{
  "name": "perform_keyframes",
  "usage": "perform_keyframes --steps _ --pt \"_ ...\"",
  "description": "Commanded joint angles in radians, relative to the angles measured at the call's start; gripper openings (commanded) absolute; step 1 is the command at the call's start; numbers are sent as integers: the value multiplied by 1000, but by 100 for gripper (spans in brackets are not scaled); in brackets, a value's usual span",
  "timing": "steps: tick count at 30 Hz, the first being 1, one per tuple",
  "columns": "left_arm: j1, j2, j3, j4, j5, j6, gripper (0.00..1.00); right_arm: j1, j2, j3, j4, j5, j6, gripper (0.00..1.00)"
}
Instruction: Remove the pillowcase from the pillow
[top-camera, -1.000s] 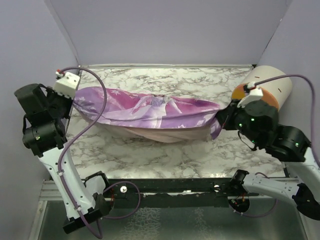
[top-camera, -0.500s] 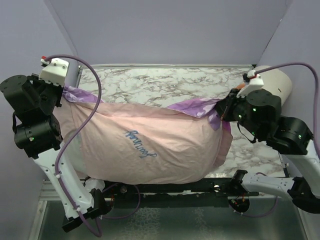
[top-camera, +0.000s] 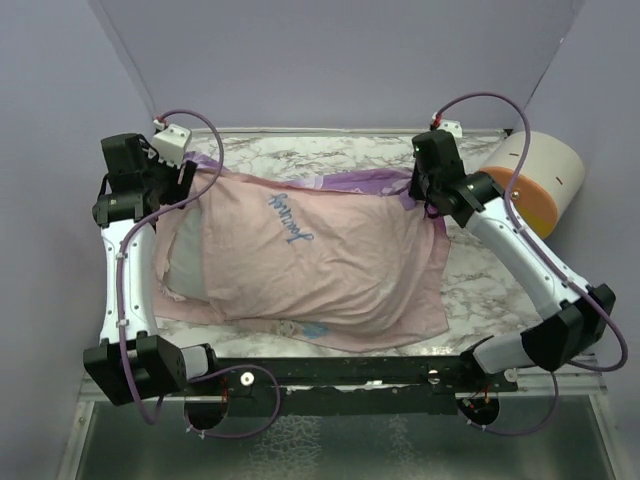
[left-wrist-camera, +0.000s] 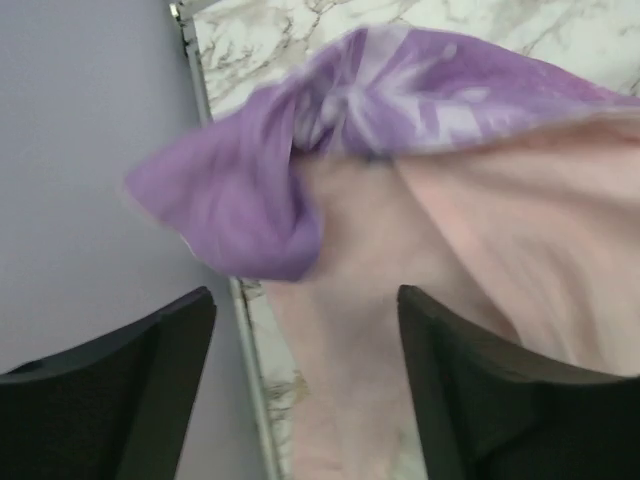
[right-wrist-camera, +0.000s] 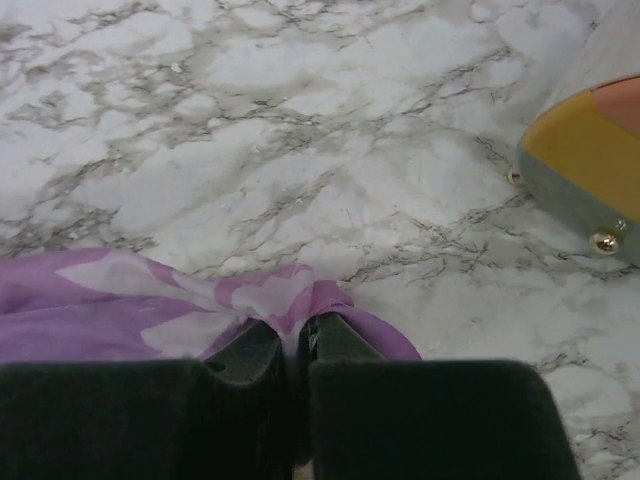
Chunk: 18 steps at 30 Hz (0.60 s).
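Observation:
The pillowcase (top-camera: 320, 260) lies spread over the table, pale pink inner side up, with its purple printed edge (top-camera: 350, 183) along the back. The white pillow (top-camera: 178, 268) peeks out from under it at the left. My left gripper (top-camera: 190, 172) is at the back left corner. In the left wrist view it stands open (left-wrist-camera: 305, 335), with the purple corner (left-wrist-camera: 240, 200) loose just beyond the fingers (left-wrist-camera: 470, 380). My right gripper (top-camera: 425, 192) is at the back right, shut on the other purple corner (right-wrist-camera: 270, 300), which is pinched between the fingertips (right-wrist-camera: 245, 355).
A cream-and-orange cylinder (top-camera: 540, 180) lies at the right edge of the table, close to the right arm, its end also showing in the right wrist view (right-wrist-camera: 590, 170). Purple walls enclose the marble table (top-camera: 330, 150) on three sides. A metal rail (left-wrist-camera: 215, 150) runs along the left wall.
Both arms swung toward the back and laid the hanging pillowcase down over the table. The left gripper opened and let go of its corner. The right gripper kept its grip.

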Motion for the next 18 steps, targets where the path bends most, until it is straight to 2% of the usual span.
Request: perform_keyframes --steps 1,3,6,9,11,13,18 --pt "-19 81 92 79 -100 -61 95 -36 141 112 93 -39 -59 5" --pt "-20 111 142 36 -88 -52 99 -38 205 186 74 -25 -69 23" --pt "-20 110 156 -22 -49 -1 99 -38 272 294 44 -2 -83 62" --pt "-20 88 118 -76 -11 47 99 -37 294 364 35 1 -104 83" --pt "-20 71 76 -94 6 69 99 -34 279 363 57 -16 -115 92" --pt "-19 60 26 -101 23 74 99 -14 261 337 88 -49 -133 96" --pt "-19 62 -116 -34 51 9 97 163 284 297 109 -32 -172 98"
